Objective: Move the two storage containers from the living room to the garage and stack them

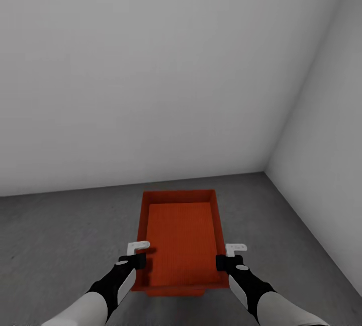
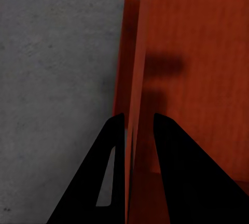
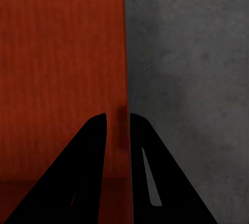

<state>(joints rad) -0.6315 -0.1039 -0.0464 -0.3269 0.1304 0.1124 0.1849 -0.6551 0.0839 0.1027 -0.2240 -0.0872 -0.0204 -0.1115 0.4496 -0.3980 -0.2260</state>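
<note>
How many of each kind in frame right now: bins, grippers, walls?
Orange-red storage containers: 2 — storage container, held over the dark grey floor, and another below it
Grippers: 2 — left gripper and right gripper, each clamped on a side wall of the bin
White walls: 2 — back wall, side wall
Total: 6

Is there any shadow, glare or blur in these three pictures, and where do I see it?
Head view: flat, even light, no glare; only a faint shadow beside the left gripper on the container. Left wrist view: a soft dark shadow on the ribbed bottom, and the picture is slightly blurred. Right wrist view: mottled floor looks soft, no glare.
</note>
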